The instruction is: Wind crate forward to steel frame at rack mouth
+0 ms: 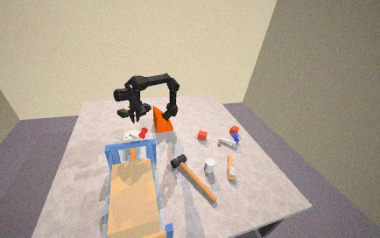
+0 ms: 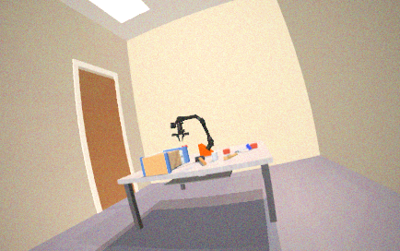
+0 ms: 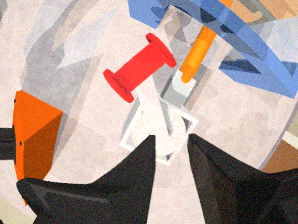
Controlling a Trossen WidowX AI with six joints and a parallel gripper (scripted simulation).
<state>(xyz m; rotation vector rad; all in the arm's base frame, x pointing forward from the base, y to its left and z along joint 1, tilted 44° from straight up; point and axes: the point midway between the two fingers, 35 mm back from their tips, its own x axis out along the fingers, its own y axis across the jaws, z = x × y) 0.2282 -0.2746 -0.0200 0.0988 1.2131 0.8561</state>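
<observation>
The tan crate point(image 1: 133, 197) point(image 2: 156, 163) sits flat inside the blue-framed cubby, its front behind the mouth frame point(image 1: 130, 146) point(image 3: 260, 52) with a gap between. An orange strap point(image 1: 133, 154) point(image 3: 197, 55) runs from crate to winch. The white winch point(image 3: 142, 132) carries a white crank arm point(image 3: 155, 110) on top, with a red spool-shaped grip point(image 1: 143, 133) point(image 3: 140, 67) at its outer end, off toward the orange wedge's side. My gripper point(image 1: 136, 120) point(image 2: 181, 139) point(image 3: 171, 140) is above the winch, pointing down, fingers slightly apart with nothing between them. The key hole is hidden.
An orange wedge point(image 1: 163, 122) point(image 3: 37, 120) stands beside the arm's base. A mallet point(image 1: 199, 181) lies right of the cubby. Farther right are a white cylinder point(image 1: 209, 165), a red cube point(image 1: 202, 135), another red cube point(image 1: 234, 129), a blue-knobbed crank point(image 1: 228, 143) and an orange-handled tool point(image 1: 230, 162).
</observation>
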